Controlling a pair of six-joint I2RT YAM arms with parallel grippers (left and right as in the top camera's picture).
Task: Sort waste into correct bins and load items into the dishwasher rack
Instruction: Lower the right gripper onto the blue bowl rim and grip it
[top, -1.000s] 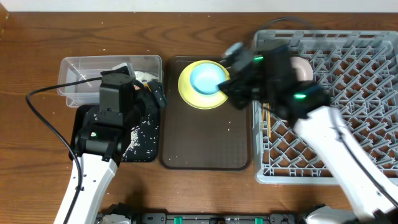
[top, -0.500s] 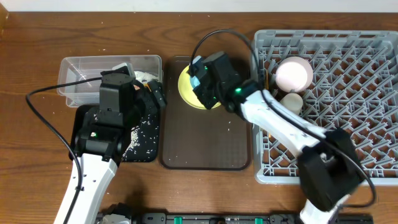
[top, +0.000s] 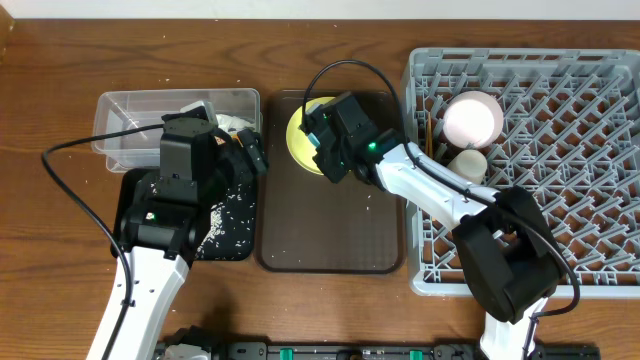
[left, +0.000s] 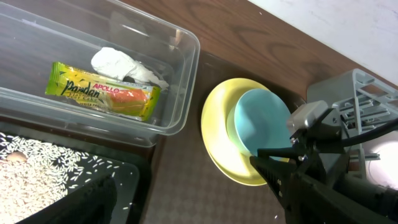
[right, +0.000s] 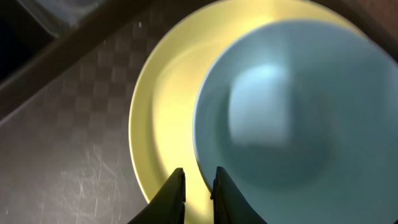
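Observation:
The yellow-green plate (top: 299, 137) sits at the back of the brown tray with the light blue bowl (right: 286, 112) on it. My right gripper (right: 198, 183) hangs low over the bowl's left rim, its fingers a narrow gap apart and holding nothing. My left gripper (top: 248, 152) is open and empty over the black tray (top: 232, 245), which holds rice scraps (left: 31, 177). The clear tub (top: 130, 105) holds the snack wrapper (left: 102, 92) and the white tissue (left: 121, 64). The white bowl (top: 472, 118) and the white cup (top: 466, 162) stand in the grey rack (top: 560, 200).
The dark brown serving tray (top: 330, 230) lies between the black tray and the rack. A few rice grains lie on it. My right arm stretches from the front right across the rack's left edge. A black cable loops above the plate.
My right arm has swung left from the rack's edge to the plate and bowl and lowered over them. The left arm has not moved.

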